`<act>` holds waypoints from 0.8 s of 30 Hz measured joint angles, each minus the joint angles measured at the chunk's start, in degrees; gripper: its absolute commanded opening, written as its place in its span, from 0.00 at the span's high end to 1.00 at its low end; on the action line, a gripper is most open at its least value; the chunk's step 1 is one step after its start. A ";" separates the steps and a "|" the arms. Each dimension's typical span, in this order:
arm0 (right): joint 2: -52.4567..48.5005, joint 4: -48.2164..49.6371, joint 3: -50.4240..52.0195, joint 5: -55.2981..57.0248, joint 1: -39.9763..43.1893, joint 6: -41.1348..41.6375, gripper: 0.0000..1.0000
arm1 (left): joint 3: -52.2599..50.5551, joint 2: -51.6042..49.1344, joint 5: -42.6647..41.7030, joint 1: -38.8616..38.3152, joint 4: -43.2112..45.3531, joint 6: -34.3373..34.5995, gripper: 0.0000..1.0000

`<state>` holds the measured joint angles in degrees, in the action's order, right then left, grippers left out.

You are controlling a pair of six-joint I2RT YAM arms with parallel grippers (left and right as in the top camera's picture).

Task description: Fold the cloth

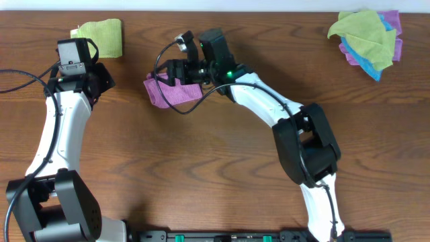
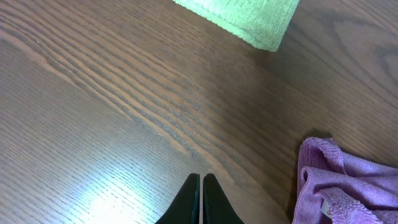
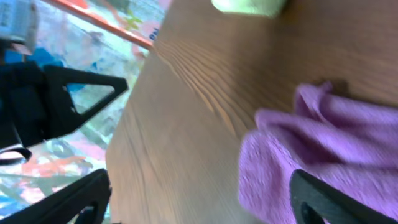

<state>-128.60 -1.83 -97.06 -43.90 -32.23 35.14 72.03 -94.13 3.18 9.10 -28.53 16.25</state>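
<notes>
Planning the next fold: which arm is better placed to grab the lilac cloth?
Right: the right claw is open at the soft lilac-purple microfibre cloth; the left claw is shut, apart from it.

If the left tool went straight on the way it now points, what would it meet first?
Probably the bare table: the shut left tool angles down toward it. If it skimmed above the wood, the yellow-green cloth would come next. The purple cloth lies off to the right. Depth is unclear.
</notes>
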 measured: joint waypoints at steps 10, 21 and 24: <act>0.04 -9.62 -0.02 5.88 -2.38 -6.45 0.99 | 0.00 0.00 0.00 0.00 0.00 0.00 0.94; 0.04 -10.60 -0.02 19.65 -6.38 -13.33 0.99 | 0.00 -0.09 -0.02 0.00 0.00 0.00 0.94; -0.02 -10.51 -0.02 23.76 -6.36 -15.17 0.99 | 0.00 -0.09 -0.02 0.00 0.00 0.00 0.94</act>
<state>-128.62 -12.34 -97.08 -20.14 -38.59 19.97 72.03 -94.21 3.16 9.10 -28.53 16.25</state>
